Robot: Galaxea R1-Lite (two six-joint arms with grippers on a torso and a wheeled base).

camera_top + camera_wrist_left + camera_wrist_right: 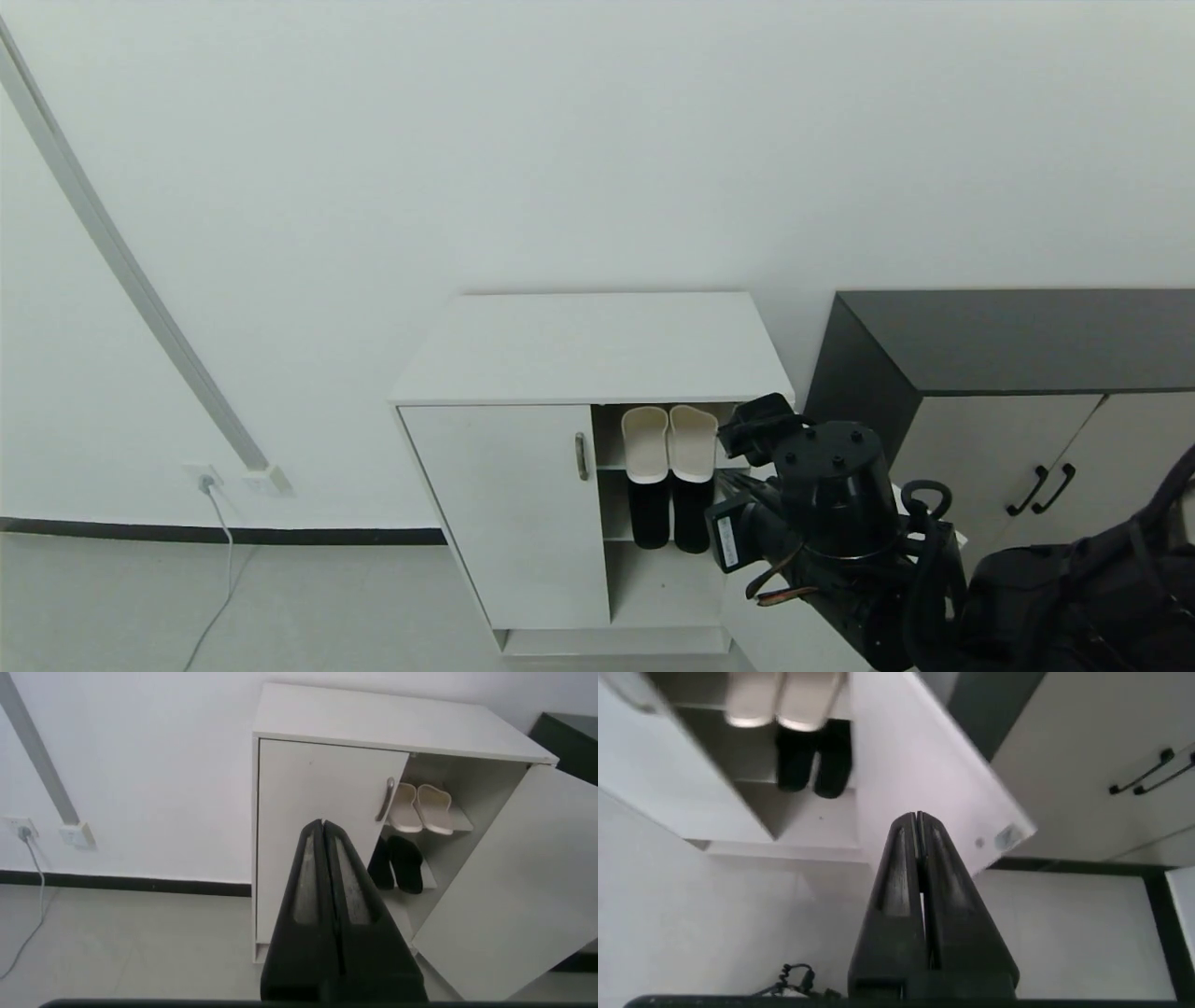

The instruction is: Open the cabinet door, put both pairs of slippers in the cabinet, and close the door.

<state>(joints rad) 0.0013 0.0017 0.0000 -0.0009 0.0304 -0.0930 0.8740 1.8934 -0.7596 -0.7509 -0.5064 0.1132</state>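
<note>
The white cabinet (588, 350) has its left door (509, 509) closed and its right door (514, 887) swung open. Inside, a cream pair of slippers (669, 443) rests on the upper shelf, with a black pair (669, 511) on the shelf below. Both pairs also appear in the left wrist view, cream (425, 807) above black (404, 863). My right gripper (920, 826) is shut and empty, close to the open door's (915, 756) edge; in the head view it (747, 422) sits at the opening's right side. My left gripper (324, 831) is shut and empty, some way in front of the closed left door.
A dark-topped cabinet (1008, 336) with black handles (1041, 488) stands right beside the white one. A wall socket with a cable (210, 481) and a slanted grey trunking strip (121, 261) are at the left. Bare floor (280, 607) lies in front.
</note>
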